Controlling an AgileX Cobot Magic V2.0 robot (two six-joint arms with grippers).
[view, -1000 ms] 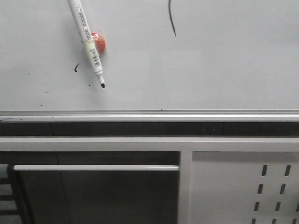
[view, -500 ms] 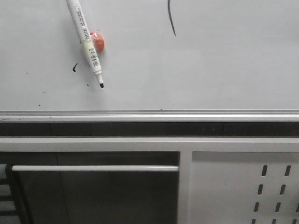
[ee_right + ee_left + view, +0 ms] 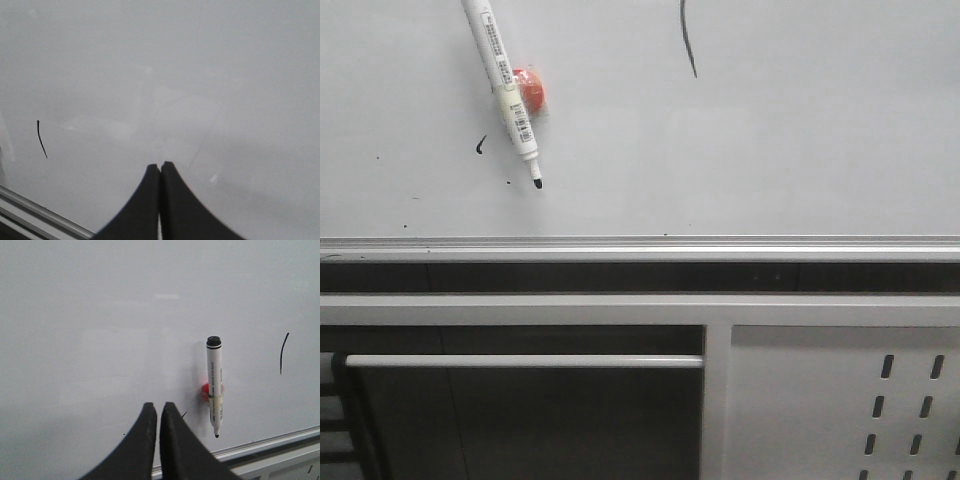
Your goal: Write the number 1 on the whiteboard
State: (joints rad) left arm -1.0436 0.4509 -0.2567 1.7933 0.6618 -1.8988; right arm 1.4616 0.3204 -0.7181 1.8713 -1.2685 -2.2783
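Note:
The whiteboard (image 3: 800,150) fills the upper half of the front view, with its silver frame edge along the bottom. The number 1 (image 3: 688,40) is a thin black curved stroke at the top middle; it also shows in the left wrist view (image 3: 283,353) and the right wrist view (image 3: 42,139). A white marker (image 3: 505,90) hangs on the board by a red magnet (image 3: 531,91), tip down and uncapped. My left gripper (image 3: 158,405) is shut and empty. My right gripper (image 3: 160,164) is shut and empty. Neither gripper shows in the front view.
A small black tick mark (image 3: 481,146) and specks lie left of the marker tip. Below the board's frame (image 3: 640,244) runs a dark gap, a white metal panel with slotted holes (image 3: 880,400) at lower right, and a silver bar (image 3: 520,361) at lower left.

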